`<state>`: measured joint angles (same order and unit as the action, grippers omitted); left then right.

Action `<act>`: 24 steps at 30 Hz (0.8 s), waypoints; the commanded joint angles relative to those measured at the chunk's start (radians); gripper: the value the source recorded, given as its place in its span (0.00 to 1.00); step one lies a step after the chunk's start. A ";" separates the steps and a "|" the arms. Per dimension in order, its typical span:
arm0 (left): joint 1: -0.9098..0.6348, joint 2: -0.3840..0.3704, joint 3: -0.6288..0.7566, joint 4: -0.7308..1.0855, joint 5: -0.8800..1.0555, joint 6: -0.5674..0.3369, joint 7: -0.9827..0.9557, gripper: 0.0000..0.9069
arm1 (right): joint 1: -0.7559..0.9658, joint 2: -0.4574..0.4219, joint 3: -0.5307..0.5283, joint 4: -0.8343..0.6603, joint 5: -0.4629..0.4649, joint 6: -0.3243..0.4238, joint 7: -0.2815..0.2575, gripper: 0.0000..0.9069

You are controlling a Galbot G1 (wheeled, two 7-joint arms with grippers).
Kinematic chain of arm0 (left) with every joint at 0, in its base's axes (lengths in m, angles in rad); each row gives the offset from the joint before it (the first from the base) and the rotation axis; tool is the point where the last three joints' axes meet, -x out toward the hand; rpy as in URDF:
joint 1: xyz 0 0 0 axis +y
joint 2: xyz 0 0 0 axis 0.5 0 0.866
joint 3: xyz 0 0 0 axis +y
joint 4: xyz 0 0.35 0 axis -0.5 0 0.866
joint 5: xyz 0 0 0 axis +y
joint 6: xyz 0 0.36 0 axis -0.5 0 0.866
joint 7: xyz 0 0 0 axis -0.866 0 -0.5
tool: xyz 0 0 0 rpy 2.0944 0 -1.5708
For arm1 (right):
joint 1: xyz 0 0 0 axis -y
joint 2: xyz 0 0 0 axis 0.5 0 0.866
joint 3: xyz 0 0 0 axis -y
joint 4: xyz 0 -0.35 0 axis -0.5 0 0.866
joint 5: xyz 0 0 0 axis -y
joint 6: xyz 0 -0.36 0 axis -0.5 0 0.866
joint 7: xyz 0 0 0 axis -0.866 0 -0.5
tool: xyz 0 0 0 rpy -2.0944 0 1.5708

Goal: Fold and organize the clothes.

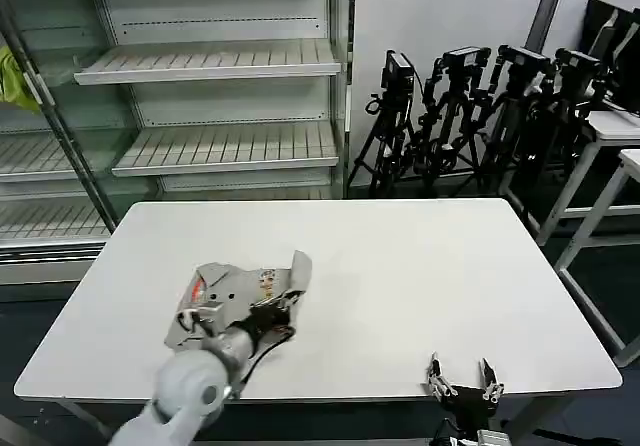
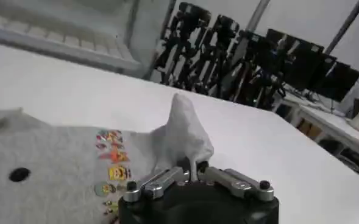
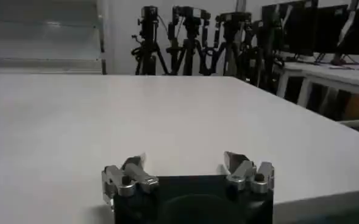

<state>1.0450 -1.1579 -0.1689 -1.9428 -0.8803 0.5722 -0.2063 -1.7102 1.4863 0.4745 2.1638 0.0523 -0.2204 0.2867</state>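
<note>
Light grey short-sleeved cotton T-shirt (image 1: 232,296), soft and slightly fuzzy in weave, lying in a rumpled, partly folded heap on the smooth white rectangular tabletop (image 1: 400,276), toward its near left portion. Small multicoloured graphic print (image 2: 112,164) facing up on the flat grey panel, just beside the pinched fold; a small dark round spot (image 2: 19,175) farther along the same panel. One corner of fabric (image 2: 182,131) drawn up into a crumpled, pointed peak standing directly above the jaws. Left gripper (image 1: 281,306), black-bodied with silvery metal fingers (image 2: 161,181), reaching low over the near edge of the shirt from a rounded grey forearm (image 1: 190,386) angled in from the near left corner; jaws drawn narrow and clamped on the raised fabric, cloth bunched between them. Right gripper (image 1: 462,383), same black body and bright metal fingers (image 3: 127,176), hovering nearly level at the near edge of the tabletop, well apart from the shirt; jaws spread wide with nothing between them, bare white surface stretching ahead. Beyond the far edge, pale slatted metal shelving (image 1: 220,146) behind a glass door, a scrap of yellow-green cloth (image 1: 12,78) at its left side, and a row of black camera tripods (image 1: 470,116) against the wall.
</note>
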 commanded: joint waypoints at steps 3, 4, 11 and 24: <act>-0.191 -0.220 0.164 0.261 0.035 0.004 -0.076 0.39 | -0.017 -0.008 0.022 0.019 0.020 -0.010 0.001 1.00; -0.193 -0.224 0.168 0.261 0.048 0.004 -0.074 0.93 | -0.016 -0.011 0.024 0.020 0.028 -0.013 0.001 1.00; -0.184 -0.248 0.162 0.218 0.058 -0.051 0.001 1.00 | -0.014 -0.012 0.026 0.035 0.047 -0.034 0.000 1.00; 0.007 -0.159 -0.063 -0.132 0.044 -0.137 0.046 1.00 | 0.001 -0.047 0.015 0.081 -0.050 0.019 -0.024 1.00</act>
<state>0.9253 -1.3592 -0.0761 -1.8329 -0.8579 0.4851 -0.1870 -1.7145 1.4549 0.4939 2.2250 0.0740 -0.2409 0.2681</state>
